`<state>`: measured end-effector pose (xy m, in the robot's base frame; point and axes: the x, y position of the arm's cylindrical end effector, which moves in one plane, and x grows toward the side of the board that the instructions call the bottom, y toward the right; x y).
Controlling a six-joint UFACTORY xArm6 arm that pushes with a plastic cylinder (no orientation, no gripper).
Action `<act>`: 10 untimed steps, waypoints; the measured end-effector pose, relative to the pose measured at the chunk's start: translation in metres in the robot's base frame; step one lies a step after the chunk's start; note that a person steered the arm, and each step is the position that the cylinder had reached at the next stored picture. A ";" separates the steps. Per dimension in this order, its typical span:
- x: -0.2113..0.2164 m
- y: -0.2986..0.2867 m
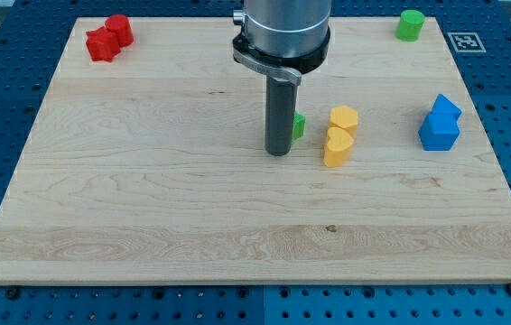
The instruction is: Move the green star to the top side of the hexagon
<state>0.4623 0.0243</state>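
My tip (279, 152) rests on the board near its middle. A green block (299, 125), mostly hidden behind the rod, shows only as a small sliver at the rod's right; its shape cannot be made out. Just right of it stand two yellow blocks: an upper one (344, 118) that looks like a hexagon and a lower one (338, 147) that looks like a heart, touching each other. The tip is left of the lower yellow block, a short gap apart.
Two red blocks (108, 38) sit together at the top left corner. A green cylinder (410, 24) stands at the top right. Two blue blocks (441, 123) sit together at the right. The wooden board (147, 217) lies on a blue perforated table.
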 end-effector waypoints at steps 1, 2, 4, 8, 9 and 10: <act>0.028 0.001; 0.034 0.002; 0.039 0.002; -0.059 0.004; -0.091 0.006; -0.117 0.015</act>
<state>0.3452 0.0392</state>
